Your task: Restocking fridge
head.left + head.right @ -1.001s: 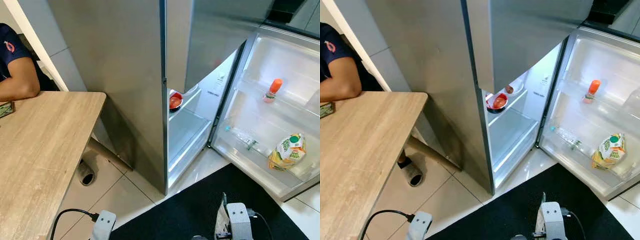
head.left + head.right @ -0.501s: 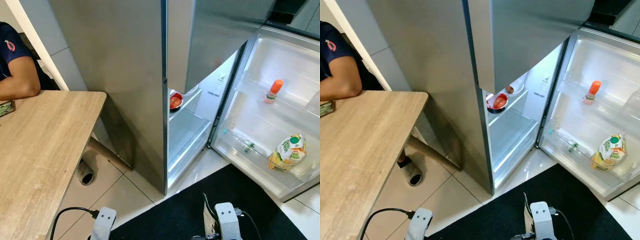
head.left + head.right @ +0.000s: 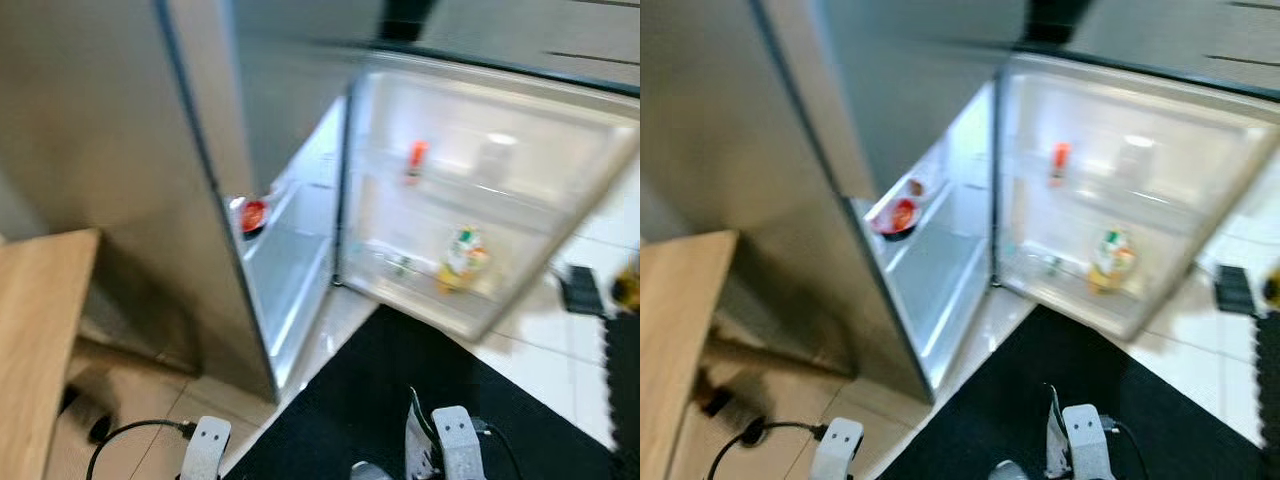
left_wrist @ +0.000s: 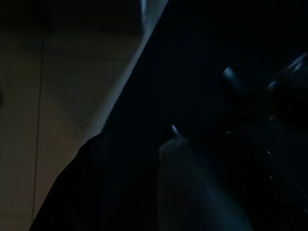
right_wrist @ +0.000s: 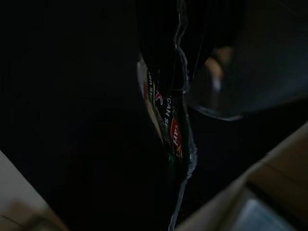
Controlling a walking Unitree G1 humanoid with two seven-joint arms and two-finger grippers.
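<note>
1. The head views are blurred. The fridge (image 3: 200, 200) stands open, its door (image 3: 480, 200) swung out to the right.
2. The door shelves carry an orange-capped bottle (image 3: 417, 158) above and a green-and-yellow packet (image 3: 462, 262) below.
3. A red bowl (image 3: 902, 215) sits on an inner fridge shelf.
4. The right tool (image 5: 166, 96) hangs low over the black mat (image 3: 380, 390), closed on a thin printed packet (image 5: 166, 130).
5. The left tool (image 4: 178, 144) hangs low beside a black cable (image 3: 130, 435); its view is dark, so whether it is wide or narrow cannot be told.
6. The wooden worktop (image 3: 40, 330) lies at the left.
</note>
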